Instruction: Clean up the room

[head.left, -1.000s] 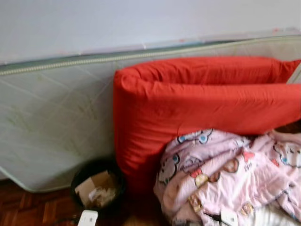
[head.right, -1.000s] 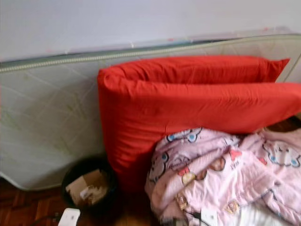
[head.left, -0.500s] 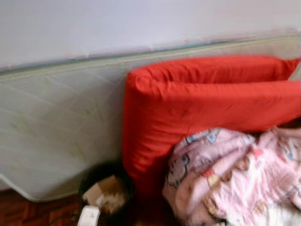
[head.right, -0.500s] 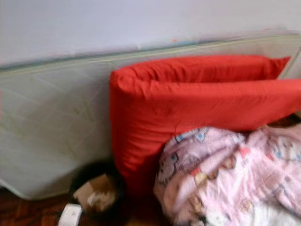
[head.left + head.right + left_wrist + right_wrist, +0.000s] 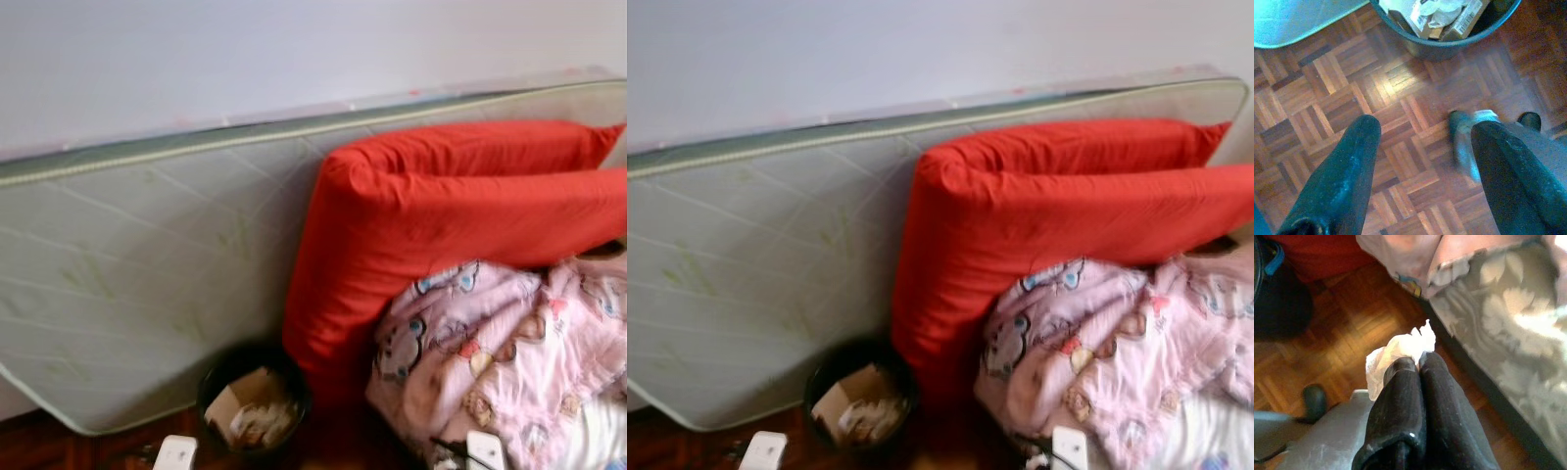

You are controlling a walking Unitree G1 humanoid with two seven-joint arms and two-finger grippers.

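My right gripper is shut on a crumpled white tissue, held low over the parquet beside the bed. My left gripper is open with nothing between its fingers, hanging above the wooden floor. A black waste bin with cardboard and paper scraps stands on the floor at the foot of the leaning mattress; in the left wrist view the bin lies just beyond the open fingers. The pale ends of my two arms peek in at the bottom edge of the head views.
A grey-green mattress leans against the white wall. A folded red cushion stands right of the bin, with a pink cartoon-print quilt heaped in front. A floral bed sheet borders the floor by my right gripper.
The head camera has turned left, so the whole scene has slid to the right in the picture. The bin, cushion and quilt themselves have not moved.
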